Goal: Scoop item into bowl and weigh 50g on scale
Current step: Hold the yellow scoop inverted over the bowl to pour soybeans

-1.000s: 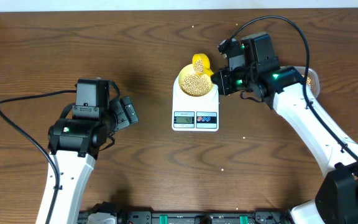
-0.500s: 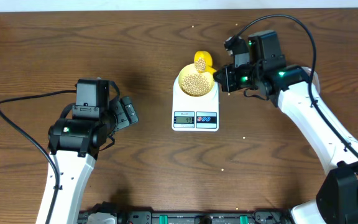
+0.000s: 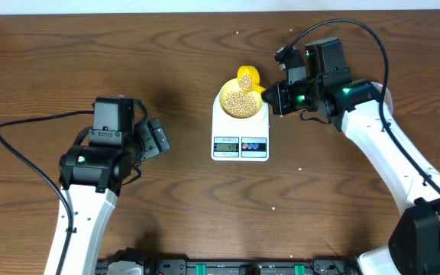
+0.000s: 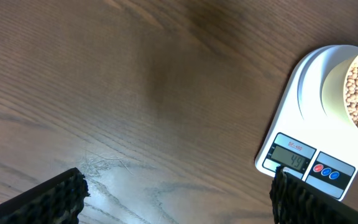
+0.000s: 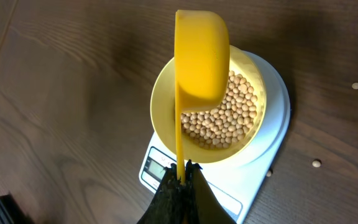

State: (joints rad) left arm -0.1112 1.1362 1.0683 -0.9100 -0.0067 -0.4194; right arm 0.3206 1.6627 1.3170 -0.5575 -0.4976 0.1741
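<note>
A pale-yellow bowl [image 3: 241, 101] holding tan beans [image 3: 240, 105] stands on the white scale [image 3: 240, 145] in the middle of the table. My right gripper [image 3: 270, 98] is shut on the thin handle [image 5: 179, 143] of a bright yellow scoop [image 5: 201, 56]. The scoop hangs over the bowl's rim [image 5: 160, 118] with its cup turned on its side above the beans [image 5: 222, 115]. My left gripper [image 3: 159, 137] rests open to the left of the scale [image 4: 303, 93], its fingers [image 4: 48, 199] wide apart over bare wood. The lit display [image 4: 291, 152] reads 49.
Stray beans [image 5: 355, 86] lie on the wood around the scale [image 5: 272, 143], others nearer the front [image 3: 300, 169]. A pale object [image 3: 386, 95] shows partly behind my right arm. A black cable [image 3: 21, 153] loops at the left.
My right arm has shifted slightly to the right and its wrist has turned, the scoop staying over the bowl's far rim. The left arm has not moved.
</note>
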